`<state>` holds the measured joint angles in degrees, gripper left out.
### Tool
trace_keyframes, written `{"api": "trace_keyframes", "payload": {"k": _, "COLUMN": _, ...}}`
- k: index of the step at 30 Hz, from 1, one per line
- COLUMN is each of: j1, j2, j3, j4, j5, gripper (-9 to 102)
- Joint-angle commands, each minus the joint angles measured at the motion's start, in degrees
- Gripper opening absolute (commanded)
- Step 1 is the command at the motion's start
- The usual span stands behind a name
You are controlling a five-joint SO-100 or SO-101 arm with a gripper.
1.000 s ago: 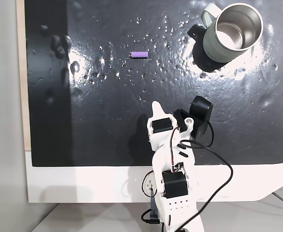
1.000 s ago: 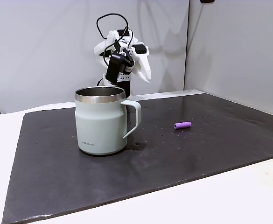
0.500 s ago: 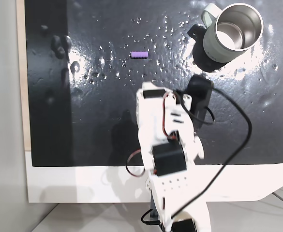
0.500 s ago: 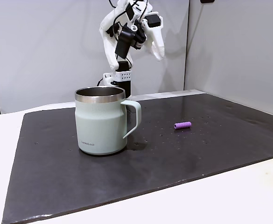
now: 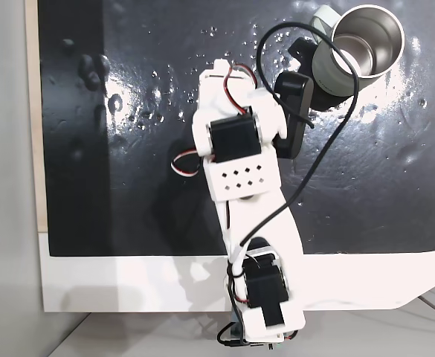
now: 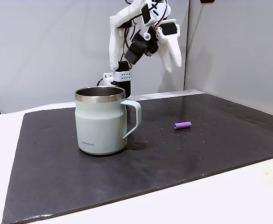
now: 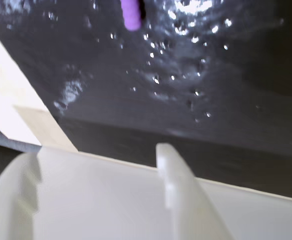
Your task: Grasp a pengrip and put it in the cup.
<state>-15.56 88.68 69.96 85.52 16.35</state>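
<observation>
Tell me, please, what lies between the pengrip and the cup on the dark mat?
In a fixed view, nothing: the pengrip and the cup are apart, with bare dark mat and tiny droplets between them.

1. Pengrip (image 6: pixel 182 125): tiny light-purple ribbed tube, lying on its side on the dark wet mat, out in the open and well apart from the cup; seen at the top edge of the wrist view (image 7: pixel 131 15), blurred.
2. Cup (image 6: pixel 101 121): pale sage-green mug with shiny steel rim and interior, standing upright, loop handle turned toward the pengrip; near the mat's top right corner in a fixed view (image 5: pixel 351 56).
</observation>
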Motion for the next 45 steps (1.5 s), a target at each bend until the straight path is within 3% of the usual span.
{"api": "trace_keyframes", "payload": {"k": 1, "j1": 1.8, "j2": -5.4, "j3": -9.0, "j4": -0.1, "j5": 0.6, "gripper": 24}}
{"api": "trace_keyframes", "payload": {"k": 19, "j1": 1.9, "j2": -35.4, "j3": -27.2, "j4": -0.6, "j5": -0.2, "gripper": 21}}
{"api": "trace_keyframes", "payload": {"k": 36, "j1": 2.0, "j2": -50.8, "j3": -39.6, "j4": -0.6, "j5": -1.8, "gripper": 18}}
{"api": "trace_keyframes", "payload": {"k": 45, "j1": 2.8, "j2": -51.6, "j3": -40.0, "j4": 0.3, "j5": -2.4, "gripper": 0}}
